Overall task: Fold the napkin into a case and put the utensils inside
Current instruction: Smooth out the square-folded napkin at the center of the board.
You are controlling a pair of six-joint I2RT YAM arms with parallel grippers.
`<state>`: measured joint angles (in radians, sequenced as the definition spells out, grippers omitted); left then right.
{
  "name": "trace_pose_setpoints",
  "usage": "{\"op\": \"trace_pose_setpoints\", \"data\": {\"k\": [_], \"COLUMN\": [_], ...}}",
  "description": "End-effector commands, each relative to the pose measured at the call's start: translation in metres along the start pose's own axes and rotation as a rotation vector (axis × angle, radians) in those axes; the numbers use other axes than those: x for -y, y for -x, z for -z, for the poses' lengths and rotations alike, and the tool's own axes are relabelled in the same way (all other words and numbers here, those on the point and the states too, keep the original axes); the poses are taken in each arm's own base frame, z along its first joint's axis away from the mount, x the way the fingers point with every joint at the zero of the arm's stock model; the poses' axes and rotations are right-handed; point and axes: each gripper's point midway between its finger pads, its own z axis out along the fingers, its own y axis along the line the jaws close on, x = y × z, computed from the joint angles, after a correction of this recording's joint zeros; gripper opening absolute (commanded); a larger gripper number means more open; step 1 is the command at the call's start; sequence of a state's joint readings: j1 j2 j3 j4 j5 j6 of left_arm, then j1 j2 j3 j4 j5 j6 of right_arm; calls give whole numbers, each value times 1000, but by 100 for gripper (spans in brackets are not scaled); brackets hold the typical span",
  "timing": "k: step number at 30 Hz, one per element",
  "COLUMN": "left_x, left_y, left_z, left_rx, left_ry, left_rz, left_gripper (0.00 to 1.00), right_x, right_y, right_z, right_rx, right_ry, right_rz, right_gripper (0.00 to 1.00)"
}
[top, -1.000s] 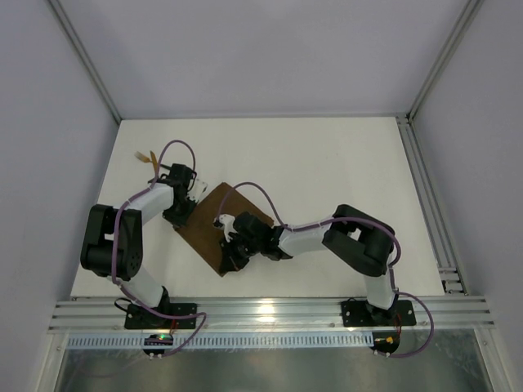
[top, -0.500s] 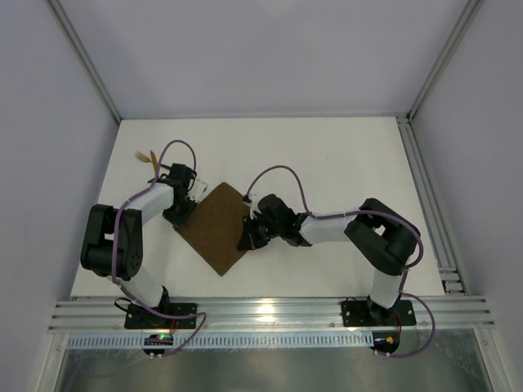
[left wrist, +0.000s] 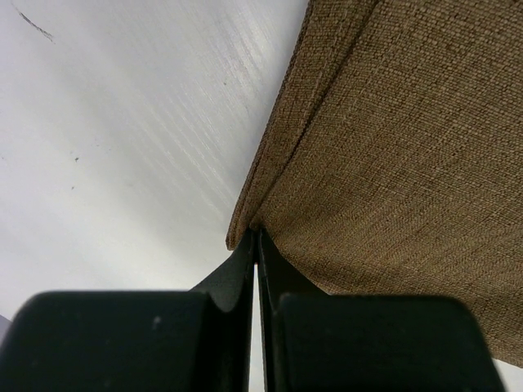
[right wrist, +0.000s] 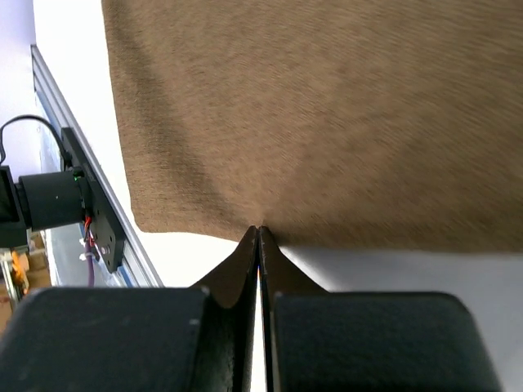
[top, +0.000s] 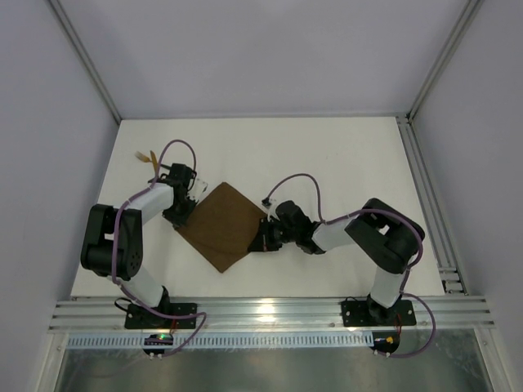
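White table (top: pixel 343 163) carries the napkin (top: pixel 222 224) (lying flat) and, seemingly, utensils (top: pixel 147 157) far left.

Top camera looking steeply down from above near edge, covering whole table (top: pixel 343 163). Wrist cameras peering close, low along surface; all sharing napkin (top: pixel 221 224).

The napkin (left wrist: pixel 392 163) is coarse woven cloth, matt and rough. The table (left wrist: pixel 122 122) is smooth and white, with a soft sheen and faint scuffs. The front rail (top: pixel 270 314) looks like brushed metal.
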<state>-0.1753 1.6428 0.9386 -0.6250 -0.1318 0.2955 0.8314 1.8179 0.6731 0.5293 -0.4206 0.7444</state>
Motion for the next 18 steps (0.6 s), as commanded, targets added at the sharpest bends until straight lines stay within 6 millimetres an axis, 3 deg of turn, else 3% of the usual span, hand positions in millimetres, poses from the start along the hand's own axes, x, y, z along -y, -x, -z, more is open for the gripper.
{"op": "trace_pose_setpoints", "data": {"k": [1, 3, 6, 13, 18], "left_x": [-3, -2, 0, -2, -2], "left_y": [9, 10, 15, 29, 37], "left_z": [-9, -6, 2, 40, 70], "left_rx": [31, 37, 69, 153, 213], "left_ry": [-1, -4, -25, -43, -58], "left_rz": [5, 7, 9, 15, 16], "left_gripper": [0, 1, 12, 26, 30], "right_x": [2, -5, 3, 30, 34], "right_y": [14, 33, 47, 61, 77], "right_z": [14, 18, 21, 27, 33], "right_rx": [45, 85, 115, 166, 203], "right_ry": [-42, -43, -89, -164, -176], "right_rz": [-24, -1, -1, -60, -74], "right_gripper": [3, 3, 3, 3, 3]}}
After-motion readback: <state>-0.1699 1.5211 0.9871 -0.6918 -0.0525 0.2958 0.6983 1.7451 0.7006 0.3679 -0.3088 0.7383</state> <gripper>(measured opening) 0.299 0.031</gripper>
